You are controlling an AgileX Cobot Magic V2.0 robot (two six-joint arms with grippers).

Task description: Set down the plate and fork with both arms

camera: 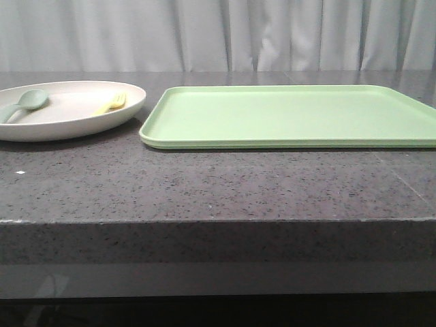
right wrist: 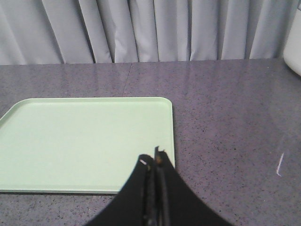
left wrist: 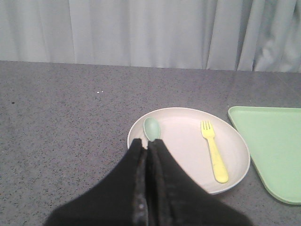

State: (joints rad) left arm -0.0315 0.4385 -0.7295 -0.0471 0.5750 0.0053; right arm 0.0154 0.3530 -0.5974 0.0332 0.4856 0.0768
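You have the plate (camera: pixel 75 112) sitting on the grey counter (camera: pixel 218 191) just left of the green tray (camera: pixel 293 116), close to it; whether they touch is unclear. The fork (left wrist: pixel 214 150) lies inside the plate on the side nearer the tray, with the spoon (left wrist: pixel 151 128) on the far side. Your left gripper (left wrist: pixel 146 146) hangs over the plate's near rim, fingers pressed together, holding nothing. Your right gripper (right wrist: pixel 155 157), likewise closed and empty, sits over the tray's corner.

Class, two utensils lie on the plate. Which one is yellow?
The fork is the pale-yellow one, with short tines, lying on the plate on the side nearer the green tray. The spoon is grey-green and has a rounded bowl.
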